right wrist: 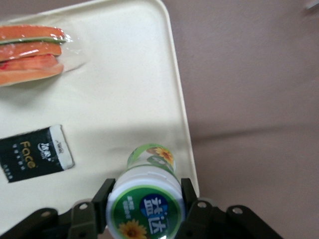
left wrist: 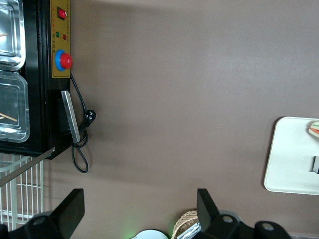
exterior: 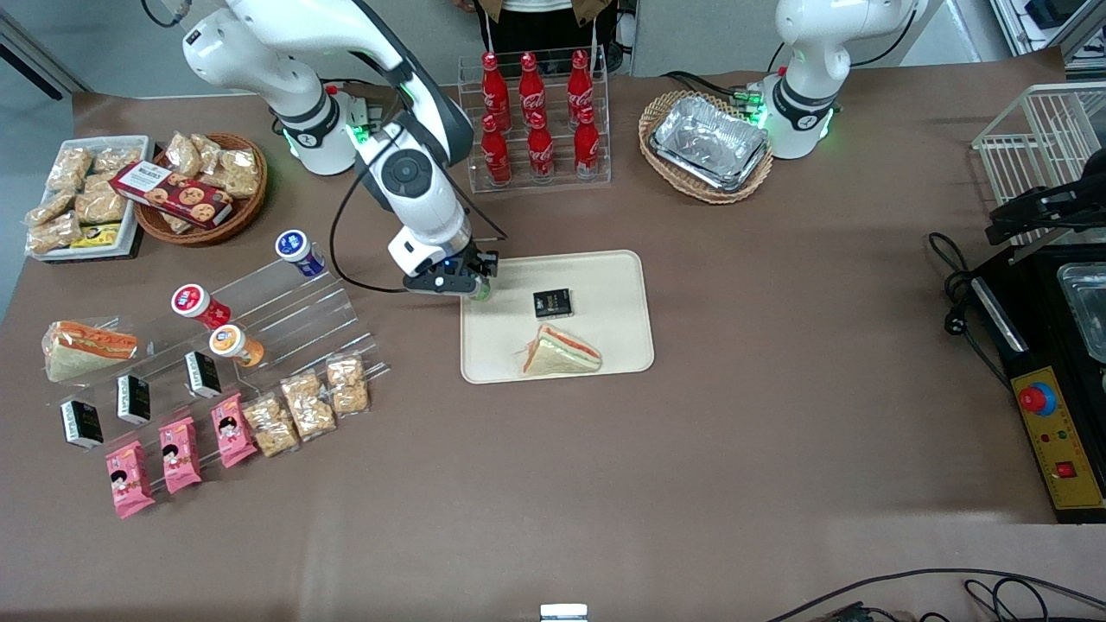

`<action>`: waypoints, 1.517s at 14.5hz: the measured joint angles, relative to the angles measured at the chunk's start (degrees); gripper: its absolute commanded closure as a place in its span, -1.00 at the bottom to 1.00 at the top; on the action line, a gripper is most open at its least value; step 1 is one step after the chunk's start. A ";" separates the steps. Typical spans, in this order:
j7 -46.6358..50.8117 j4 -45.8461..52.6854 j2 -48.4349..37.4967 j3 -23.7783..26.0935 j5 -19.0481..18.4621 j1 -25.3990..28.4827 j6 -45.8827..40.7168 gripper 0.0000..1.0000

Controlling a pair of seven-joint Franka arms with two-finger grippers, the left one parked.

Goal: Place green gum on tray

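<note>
My right gripper [exterior: 471, 289] is shut on the green gum [right wrist: 146, 199], a small green bottle with a white-and-green lid, fingers [right wrist: 105, 194] pressed on both sides of the lid. It holds the bottle over the cream tray [exterior: 605, 345], at the tray's edge toward the working arm's end. In the front view only a sliver of the gum [exterior: 480, 292] shows under the gripper. In the right wrist view the bottle's base is over the tray's surface [right wrist: 124, 89] just inside its rim.
A wrapped sandwich [exterior: 560, 352] and a small black packet [exterior: 552, 303] lie on the tray. An acrylic stand [exterior: 285, 302] with blue-, red- and orange-lidded bottles and snacks lies toward the working arm's end. A cola rack [exterior: 536, 121] and a foil pan [exterior: 710, 145] stand farther back.
</note>
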 measured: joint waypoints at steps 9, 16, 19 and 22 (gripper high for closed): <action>3.64 0.14 3.85 -0.05 0.00 1.83 4.84 -0.96; 4.03 2.68 2.45 -1.37 0.00 0.96 3.39 -0.97; -3.88 5.67 -3.82 -2.20 0.00 -5.93 -8.52 -0.97; -11.06 10.56 -10.95 -2.57 -0.01 -13.53 -22.29 -0.98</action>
